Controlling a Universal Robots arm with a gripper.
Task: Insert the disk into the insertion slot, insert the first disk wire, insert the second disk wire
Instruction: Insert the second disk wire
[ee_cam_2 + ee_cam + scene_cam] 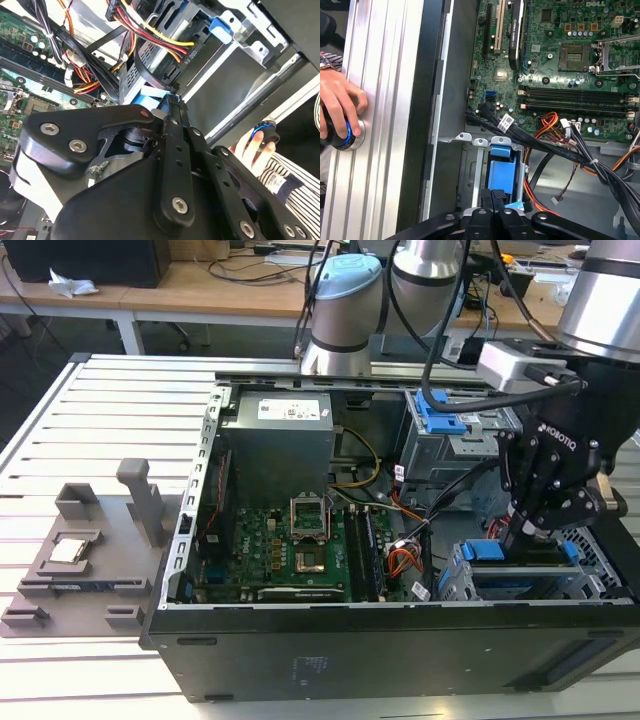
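1. Black fingers [492,200] of the gripper [520,532] look pinched nearly together on something at the blue carrier; can't tell what exactly.
2. The disk [520,558] sits down in the insertion slot [480,590], at the exterior view's right.
3. So I'd guess we're at a wire step; it needs the plug squared up with its socket.
4. The socket's hidden behind the gripper.
5. A person's hand [337,112] rests on a knob.

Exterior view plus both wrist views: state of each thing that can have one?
Disk: seated in the insertion slot, blue carrier showing.
Gripper: directly over the disk; shut.
Computer case: side panel off.
Processor socket: open, empty.
Hand: on a round button.
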